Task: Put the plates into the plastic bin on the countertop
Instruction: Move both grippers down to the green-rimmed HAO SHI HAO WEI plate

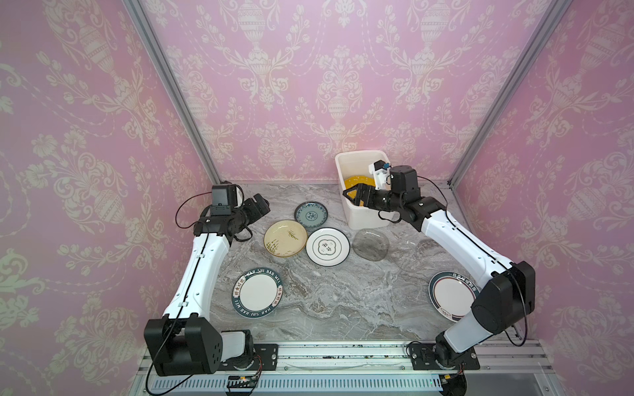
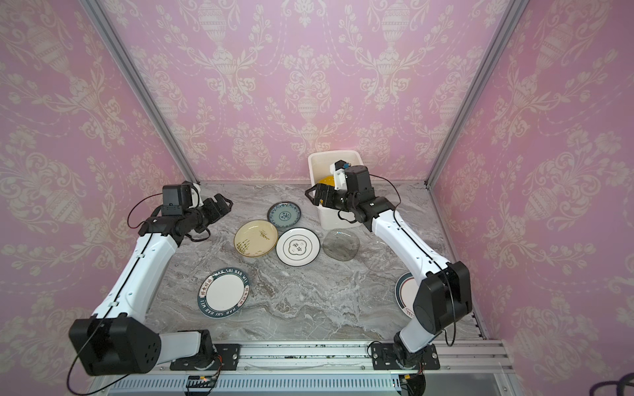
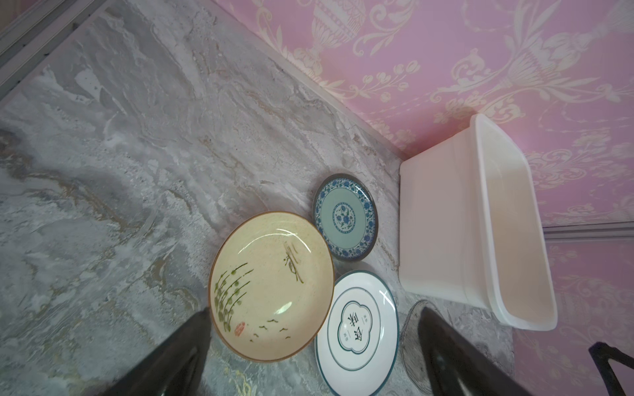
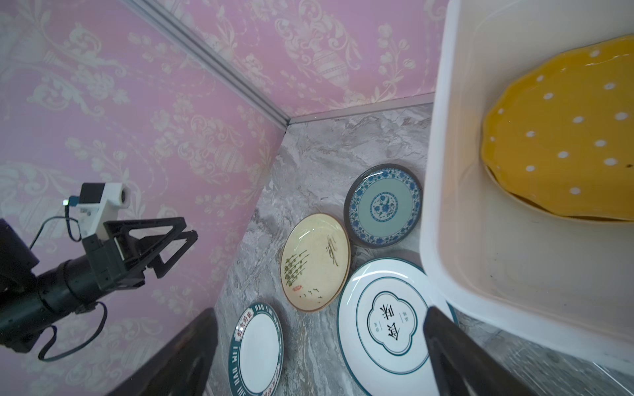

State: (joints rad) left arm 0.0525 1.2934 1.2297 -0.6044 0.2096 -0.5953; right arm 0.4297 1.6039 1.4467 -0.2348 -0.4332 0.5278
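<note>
At the rim of the deep white plastic bin (image 1: 360, 219) holding a bright yellow dotted plate (image 4: 562, 137), right fingers (image 4: 456, 356) gape empty; left fingers (image 3: 178, 356) likewise, farther off.

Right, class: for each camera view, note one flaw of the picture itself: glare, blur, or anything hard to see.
Left wrist view: bright glare spots on the cream plate; the left fingers are dark, out-of-focus shapes. Right wrist view: the right fingers blur likewise, while the yellow plate is sharp. In both top views: the glass plate nearly vanishes against the countertop.
</note>
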